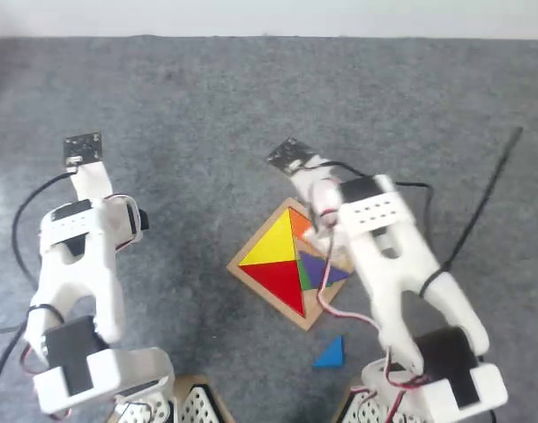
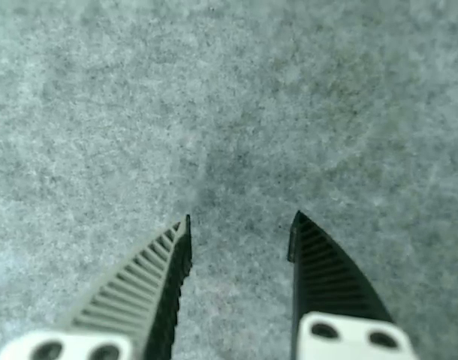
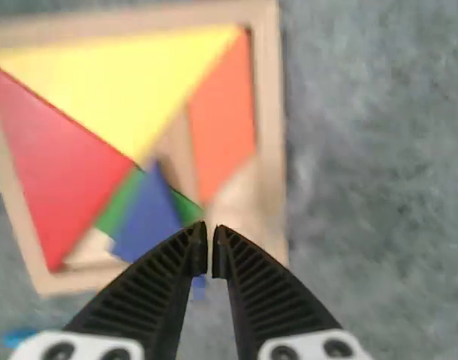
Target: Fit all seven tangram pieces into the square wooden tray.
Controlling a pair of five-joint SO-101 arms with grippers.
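Observation:
The square wooden tray (image 1: 264, 294) (image 3: 270, 112) lies turned like a diamond at the middle of the grey mat. It holds a yellow triangle (image 1: 273, 245) (image 3: 131, 82), a red triangle (image 1: 282, 280) (image 3: 56, 172), an orange piece (image 1: 300, 225) (image 3: 221, 127) and a green piece (image 1: 304, 275) (image 3: 120, 210). A purple piece (image 1: 322, 269) (image 3: 150, 221) lies askew over the green one and past the tray's right rim. My right gripper (image 3: 209, 227) is shut, its tips at that purple piece's edge. A blue triangle (image 1: 329, 352) rests on the mat outside the tray. My left gripper (image 2: 240, 225) is open over bare mat, far left.
Bare wood shows in the tray near its right corner (image 3: 240, 199). The right arm (image 1: 384, 238) hangs over the tray's right side. The left arm (image 1: 75, 238) stands well off to the left. Black cables (image 1: 481, 211) trail at the right.

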